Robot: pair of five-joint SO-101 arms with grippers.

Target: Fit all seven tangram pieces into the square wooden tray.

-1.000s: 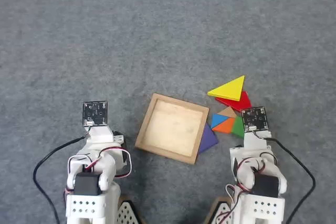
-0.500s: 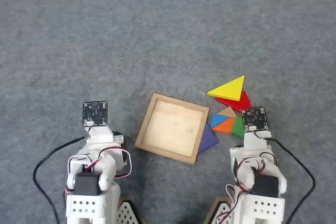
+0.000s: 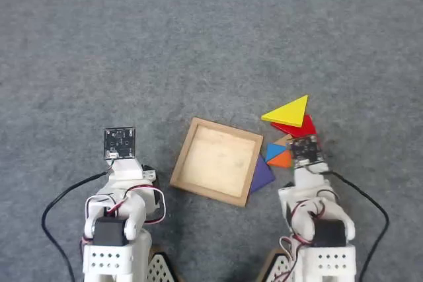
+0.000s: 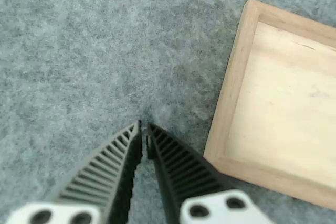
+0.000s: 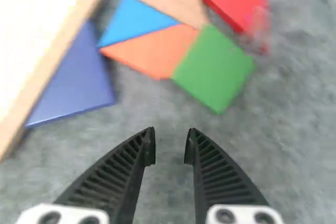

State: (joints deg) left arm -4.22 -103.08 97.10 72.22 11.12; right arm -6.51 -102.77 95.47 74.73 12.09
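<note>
The square wooden tray [image 3: 182,156] is lying turned at an angle on the grey mat [image 3: 198,51], between the two arms, and nothing is lying inside it. All seven pieces are sitting outside the tray, on its right side. The purple piece [image 3: 262,175] is lying against the tray's right rim, at the near corner. Just to the right of it, the blue triangle [image 3: 272,150], the orange piece [image 3: 280,159] and the tan triangle [image 3: 284,140] are lying together, touching each other. In the right wrist view the green square [image 5: 213,67] is touching the orange piece and the tan triangle on their right side. The red triangle [image 3: 297,127] is lying just beyond the tan triangle, and the yellow triangle [image 3: 289,111] is lying farthest, partly covering the red one.

The right gripper [image 5: 169,145] is hanging over the bare mat on the near side of the orange piece and the green square; its fingers [image 5: 137,157] are slightly spread and are holding nothing. The left gripper [image 4: 144,129] is hanging over the mat to the left of the tray, near its near-left corner, apart from the rim. Its fingers [image 4: 125,153] are almost pressed together and are pinching nothing
</note>
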